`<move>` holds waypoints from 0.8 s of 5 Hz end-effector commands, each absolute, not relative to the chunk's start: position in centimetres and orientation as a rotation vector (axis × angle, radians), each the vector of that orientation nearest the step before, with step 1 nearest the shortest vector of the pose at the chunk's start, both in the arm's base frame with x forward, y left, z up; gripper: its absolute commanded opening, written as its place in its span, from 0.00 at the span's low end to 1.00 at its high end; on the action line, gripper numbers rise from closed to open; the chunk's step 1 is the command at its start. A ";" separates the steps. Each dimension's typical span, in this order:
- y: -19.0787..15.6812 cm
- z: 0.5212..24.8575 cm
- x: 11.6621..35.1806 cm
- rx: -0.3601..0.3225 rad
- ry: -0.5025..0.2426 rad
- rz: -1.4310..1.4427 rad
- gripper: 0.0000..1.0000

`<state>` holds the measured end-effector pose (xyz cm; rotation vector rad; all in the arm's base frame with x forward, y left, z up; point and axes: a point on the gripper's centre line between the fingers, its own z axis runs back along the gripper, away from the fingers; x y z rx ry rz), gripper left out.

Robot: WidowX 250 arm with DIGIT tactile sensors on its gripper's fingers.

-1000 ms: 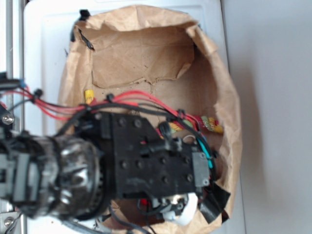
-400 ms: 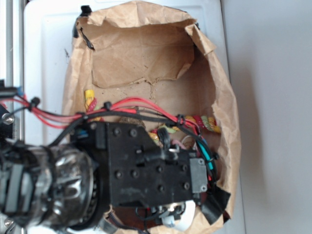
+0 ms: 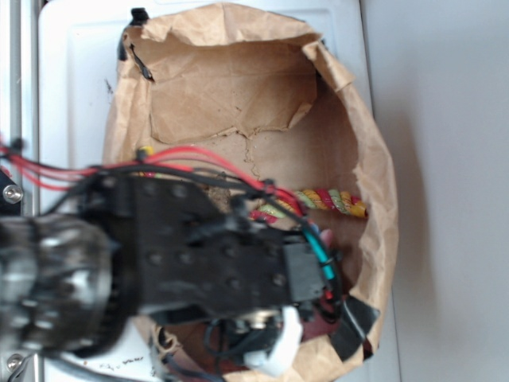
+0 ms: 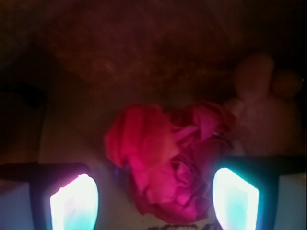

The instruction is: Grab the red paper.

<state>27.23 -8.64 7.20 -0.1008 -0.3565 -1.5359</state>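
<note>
The red paper point(image 4: 168, 158) is a crumpled bright red wad lying on the brown floor of the bag. In the wrist view it sits between my two glowing fingertips, nearer the right one. My gripper point(image 4: 154, 194) is open, its jaws standing wide on either side of the wad without pinching it. In the exterior view my black arm point(image 3: 215, 263) covers the lower half of the bag point(image 3: 374, 183). It hides the fingers and almost all of the paper.
A pink plush bunny point(image 4: 261, 103) lies just beyond the paper to the right. A red-yellow-green twisted rope point(image 3: 330, 199) lies across the bag floor above my wrist. The crumpled bag walls rise close on the right and at the back.
My arm has shifted left in the exterior view, uncovering more of the rope. The white part under the wrist moved with it.
</note>
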 end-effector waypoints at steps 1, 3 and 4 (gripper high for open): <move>-8.6 9.0 26.7 -0.072 -0.444 -1.536 1.00; -9.5 7.7 27.2 -0.093 -0.468 -1.565 1.00; -10.6 6.0 27.7 -0.086 -0.410 -1.572 1.00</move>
